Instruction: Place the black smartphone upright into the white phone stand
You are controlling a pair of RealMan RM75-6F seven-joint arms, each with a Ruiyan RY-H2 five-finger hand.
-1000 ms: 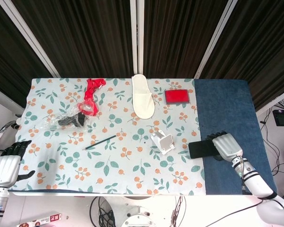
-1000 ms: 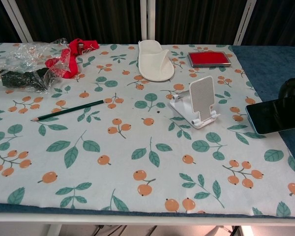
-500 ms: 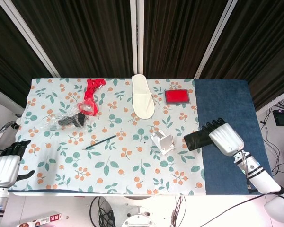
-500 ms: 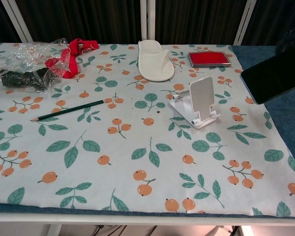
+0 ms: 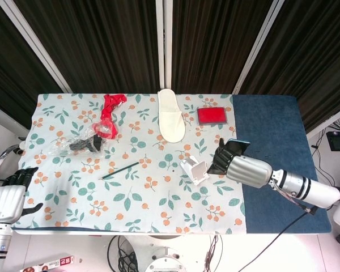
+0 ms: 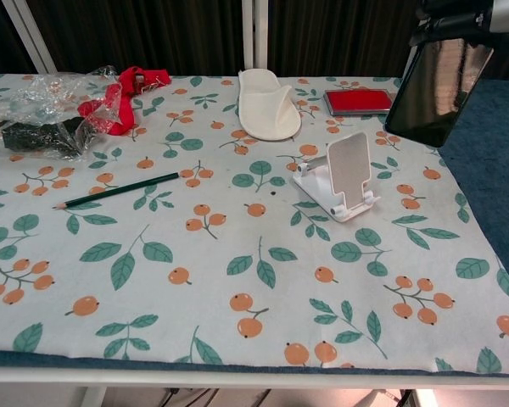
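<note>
The white phone stand (image 5: pixel 194 169) (image 6: pixel 340 181) sits on the floral tablecloth right of centre, its back plate tilted. My right hand (image 5: pixel 242 167) (image 6: pixel 458 15) holds the black smartphone (image 6: pixel 436 90) (image 5: pixel 231 149) by its top, hanging nearly upright in the air just right of the stand and clear of it. In the chest view the phone's dark screen faces the camera with its lower corner above the cloth. My left hand (image 5: pixel 8 198) rests off the table's near left corner, fingers loosely curled and holding nothing.
A white slipper (image 5: pixel 170 115), a red case (image 5: pixel 212 115), a red strap (image 5: pixel 109 113), a crinkled plastic bag (image 5: pixel 79 144) with a dark item and a pencil (image 5: pixel 120 170) lie on the cloth. Blue cloth (image 5: pixel 269 136) covers the table's right end.
My right hand lifted the phone off the blue cloth, swung it from flat to nearly upright, and carried it left toward the stand. The left hand stayed put.
</note>
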